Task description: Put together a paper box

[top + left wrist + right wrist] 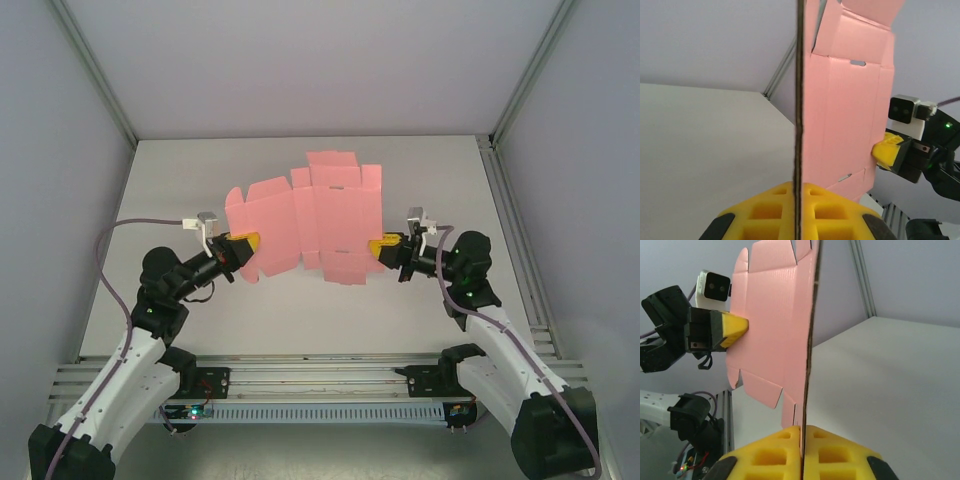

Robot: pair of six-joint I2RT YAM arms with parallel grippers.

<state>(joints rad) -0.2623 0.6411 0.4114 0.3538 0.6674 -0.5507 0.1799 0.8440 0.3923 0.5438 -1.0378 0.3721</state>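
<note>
Left jaws: clamped on the left edge of the paper box [310,215], yellow fingertips [765,207] pinching the card. My left wrist camera sees that edge as a thin dark line.

Paper box: a flat pink die-cut sheet, unfolded, with flaps, creases and small slits showing. It hangs lifted off the bench [300,320], stretched between both sets of jaws and tilted rather than lying flat.

Right jaws: closed tight on the paper box's right edge, one yellow pad [770,455] on each face of the card. Each wrist camera looks across the pink sheet to the other arm's jaws gripping the far edge.
</note>
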